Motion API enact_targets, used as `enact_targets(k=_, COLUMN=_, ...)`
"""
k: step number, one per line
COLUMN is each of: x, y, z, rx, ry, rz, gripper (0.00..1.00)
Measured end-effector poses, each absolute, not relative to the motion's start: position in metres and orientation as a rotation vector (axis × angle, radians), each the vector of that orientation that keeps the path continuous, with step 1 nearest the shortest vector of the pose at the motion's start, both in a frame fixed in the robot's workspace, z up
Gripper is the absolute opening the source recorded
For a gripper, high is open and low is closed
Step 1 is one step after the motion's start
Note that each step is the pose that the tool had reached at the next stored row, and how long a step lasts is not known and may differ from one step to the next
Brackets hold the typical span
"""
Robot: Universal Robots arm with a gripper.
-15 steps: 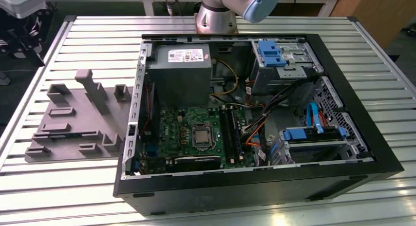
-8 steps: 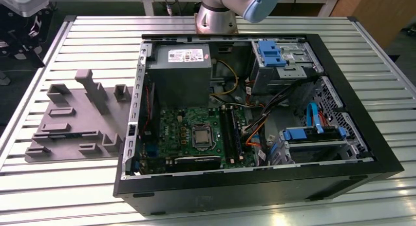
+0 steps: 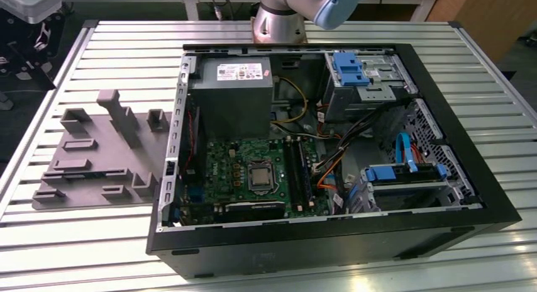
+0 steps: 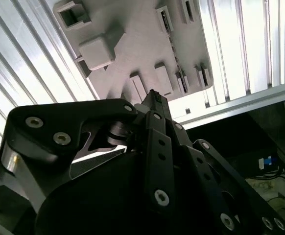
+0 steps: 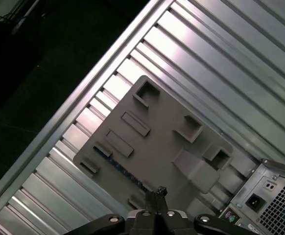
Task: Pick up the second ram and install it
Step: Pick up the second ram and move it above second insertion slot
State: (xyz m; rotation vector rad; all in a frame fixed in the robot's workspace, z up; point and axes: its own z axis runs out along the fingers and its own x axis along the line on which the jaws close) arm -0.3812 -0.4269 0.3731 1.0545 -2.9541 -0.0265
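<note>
Slatted table (image 3: 100,248) holds grey fixture (image 5: 167,142) with the second ram (image 5: 125,171); gripper (image 5: 158,192), closed empty, hovers above.

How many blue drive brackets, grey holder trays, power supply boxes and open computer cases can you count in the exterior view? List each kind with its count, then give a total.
Blue drive brackets: 2
Grey holder tray: 1
Power supply box: 1
Open computer case: 1
Total: 5
</note>
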Motion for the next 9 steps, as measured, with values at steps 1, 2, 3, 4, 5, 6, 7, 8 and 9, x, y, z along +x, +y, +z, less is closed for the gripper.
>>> enact_targets(k=1, x=-0.3812, y=-0.4269, z=0.3728, rx=1.073, ry=-2.947, rz=-0.027, gripper=0.11)
enact_targets(k=2, x=-0.3812, y=-0.4269, z=0.3726, rx=1.091, ry=-2.94, rz=-0.026, gripper=0.11)
enact_targets(k=3, x=-0.3812, y=-0.4269, z=0.3723, rx=1.112, ry=-2.932, rz=-0.026, gripper=0.11)
enact_targets(k=4, x=-0.3812, y=-0.4269, z=0.372, rx=1.131, ry=-2.925, rz=-0.026, gripper=0.11)
enact_targets(k=5, x=-0.3812, y=-0.4269, z=0.3718, rx=1.15, ry=-2.918, rz=-0.026, gripper=0.11)
enact_targets(k=6, x=-0.3812, y=-0.4269, z=0.3715, rx=1.169, ry=-2.91, rz=-0.026, gripper=0.11)
enact_targets(k=7, x=-0.3812, y=-0.4269, z=0.3712, rx=1.187, ry=-2.902, rz=-0.026, gripper=0.11)
enact_targets(k=8, x=-0.3811, y=-0.4269, z=0.371, rx=1.206, ry=-2.894, rz=-0.026, gripper=0.11)
enact_targets(k=9, x=-0.3812, y=-0.4269, z=0.3707, rx=1.224, ry=-2.887, rz=-0.025, gripper=0.11)
